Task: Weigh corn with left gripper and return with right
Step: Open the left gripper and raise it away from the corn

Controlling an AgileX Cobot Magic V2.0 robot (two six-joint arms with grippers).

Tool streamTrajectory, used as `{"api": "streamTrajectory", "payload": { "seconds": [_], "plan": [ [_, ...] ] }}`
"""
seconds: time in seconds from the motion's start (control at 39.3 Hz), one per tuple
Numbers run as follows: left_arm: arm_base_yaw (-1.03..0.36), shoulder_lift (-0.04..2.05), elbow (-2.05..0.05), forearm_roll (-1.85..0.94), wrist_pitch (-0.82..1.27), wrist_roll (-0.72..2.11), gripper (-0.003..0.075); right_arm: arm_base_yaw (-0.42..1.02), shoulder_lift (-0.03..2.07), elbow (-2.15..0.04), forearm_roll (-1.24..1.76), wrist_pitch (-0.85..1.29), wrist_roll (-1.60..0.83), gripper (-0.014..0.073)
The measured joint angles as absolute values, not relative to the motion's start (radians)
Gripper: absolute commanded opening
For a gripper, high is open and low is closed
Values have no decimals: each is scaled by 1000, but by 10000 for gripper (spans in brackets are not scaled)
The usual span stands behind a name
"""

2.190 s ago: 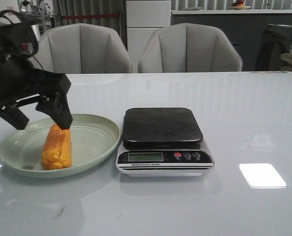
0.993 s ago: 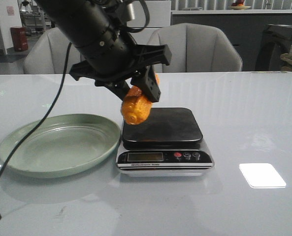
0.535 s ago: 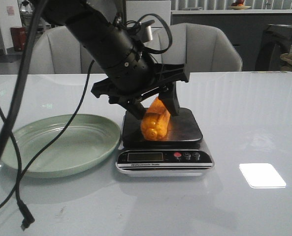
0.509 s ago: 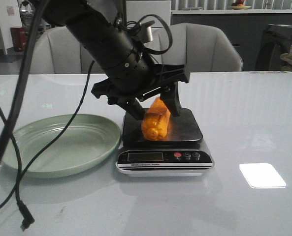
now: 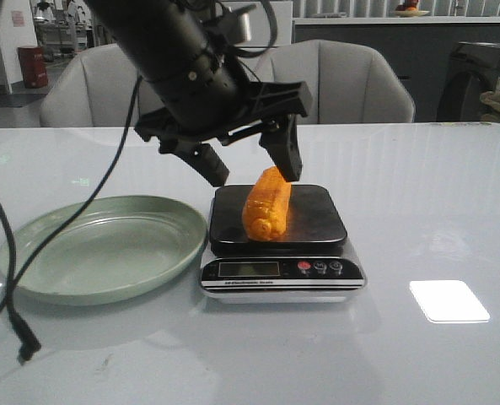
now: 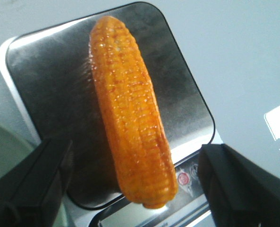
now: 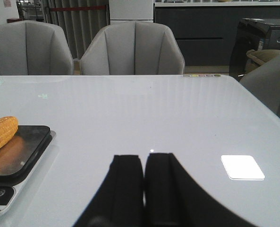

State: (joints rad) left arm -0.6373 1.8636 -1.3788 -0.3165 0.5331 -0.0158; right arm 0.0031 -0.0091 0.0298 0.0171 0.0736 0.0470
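Orange, kernel-ridged corn (image 5: 266, 205) on scale (image 5: 278, 217)

Very little text shows. The kitchen scale (image 5: 282, 253) carries a narrow line of small print on its front edge under the display (image 5: 248, 269), too blurred to read. The display itself shows no legible digits. The scale's round buttons (image 5: 319, 267) have no readable markings. In the far left background, a white sign (image 5: 16, 18) on the wall bears red marks that cannot be made out.
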Motion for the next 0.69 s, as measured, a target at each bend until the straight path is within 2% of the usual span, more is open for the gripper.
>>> {"api": "streamTrajectory", "payload": {
  "seconds": [0.31, 0.69],
  "plan": [
    [-631, 1628, -1200, -219, 549, -16, 480, 3, -9, 30, 17, 74, 47, 167],
    [-631, 1224, -909, -144, 543, -16, 479, 3, -9, 30, 17, 74, 47, 167]
  ]
}}
